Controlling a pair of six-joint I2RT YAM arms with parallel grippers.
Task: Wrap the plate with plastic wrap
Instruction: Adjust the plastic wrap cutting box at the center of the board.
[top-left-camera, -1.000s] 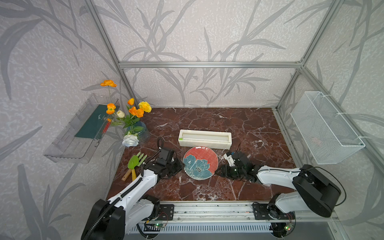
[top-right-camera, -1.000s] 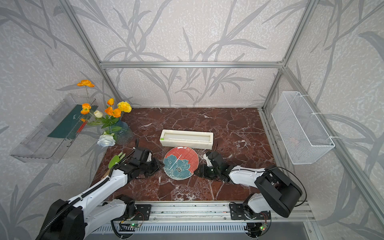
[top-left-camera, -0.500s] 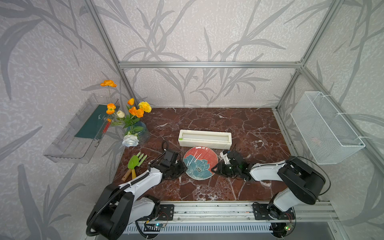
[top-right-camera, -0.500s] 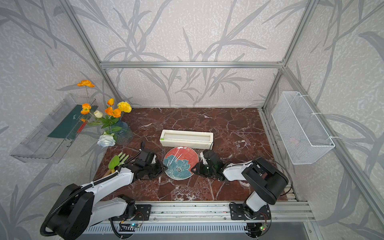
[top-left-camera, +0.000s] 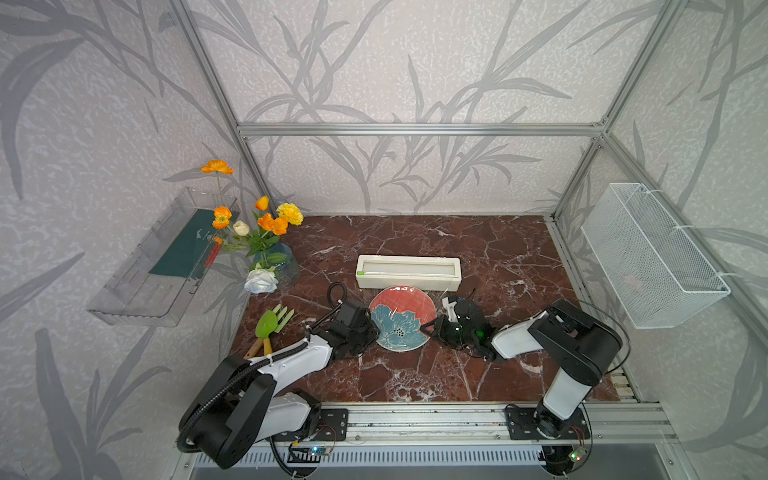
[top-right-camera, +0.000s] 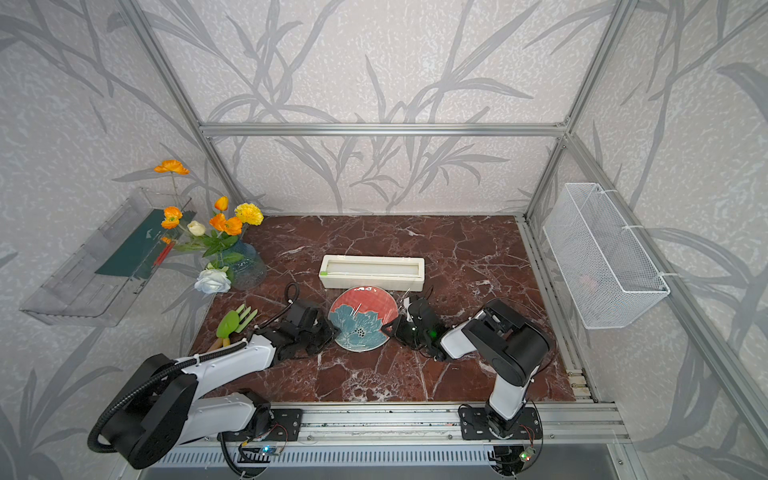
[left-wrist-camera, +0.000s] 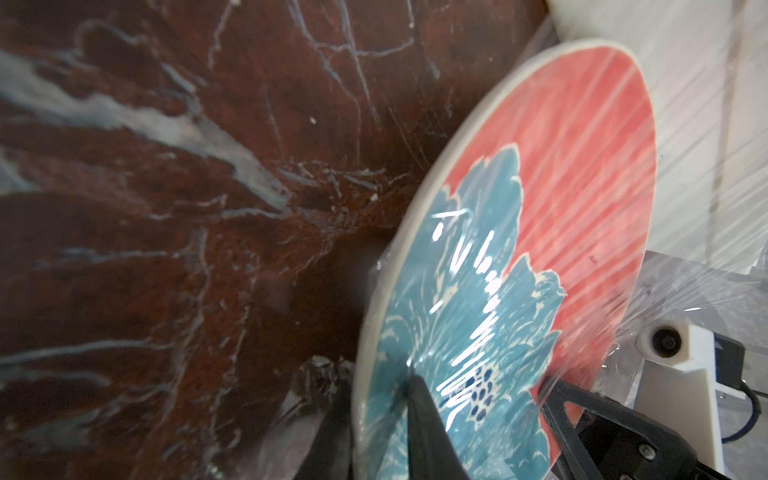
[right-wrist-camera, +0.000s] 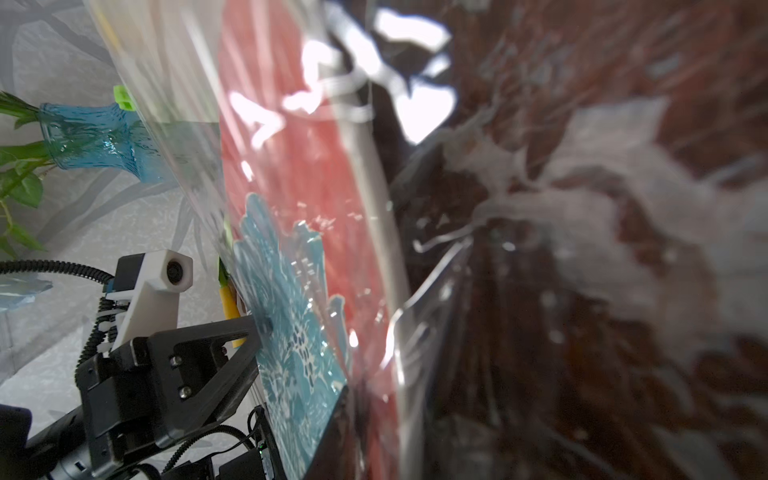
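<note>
The coral-red plate (top-left-camera: 401, 318) (top-right-camera: 361, 318) with its teal flower lies on the marble table just in front of the dispenser box. Glossy plastic wrap (left-wrist-camera: 478, 291) (right-wrist-camera: 374, 166) is stretched over its face and runs on toward the box. My left gripper (top-left-camera: 372, 332) (left-wrist-camera: 380, 415) is shut on the plate's left rim, one finger (left-wrist-camera: 428, 428) on the film-covered face and the other under the edge. My right gripper (top-left-camera: 428, 328) (right-wrist-camera: 374, 432) grips the right rim through the film; its lower finger is blurred behind the wrap.
The cream dispenser box (top-left-camera: 408, 272) touches the plate's far edge. A blue vase of flowers (top-left-camera: 274, 266) and green garden tools (top-left-camera: 272, 324) stand at the left. A clear shelf (top-left-camera: 158, 266) and a wire basket (top-left-camera: 652, 257) hang on the side walls.
Both arms have moved inward to the plate's rim. The right gripper's jaws have closed on the right edge, and the left jaws have narrowed slightly on the left edge.
</note>
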